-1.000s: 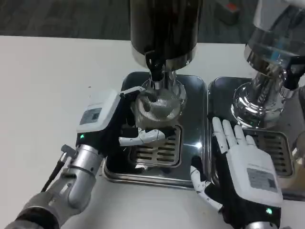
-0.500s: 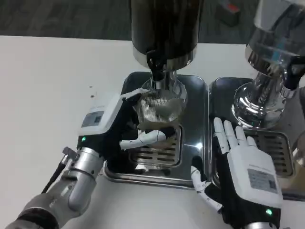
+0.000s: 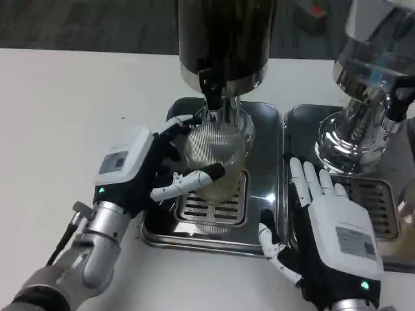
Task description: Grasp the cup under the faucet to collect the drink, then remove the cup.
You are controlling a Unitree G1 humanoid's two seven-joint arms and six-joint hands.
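A clear ribbed cup (image 3: pixel 213 155) stands upright under the faucet (image 3: pixel 212 97) of the dark dispenser (image 3: pixel 225 39), over the steel drip tray (image 3: pixel 259 188). My left hand (image 3: pixel 146 170) is opening around the cup from its left, fingers at its front and back. A pale drink shows low in the cup. My right hand (image 3: pixel 327 227) lies flat and open at the lower right, palm down, between the two trays, holding nothing.
A second, shiny dispenser (image 3: pixel 366 84) stands on its own tray (image 3: pixel 382 201) at the right. The slotted grate (image 3: pixel 214 207) lies under the cup. White table stretches to the left.
My left hand has shifted only slightly and is opening, and the cup now stands more upright. The right hand has stayed put.
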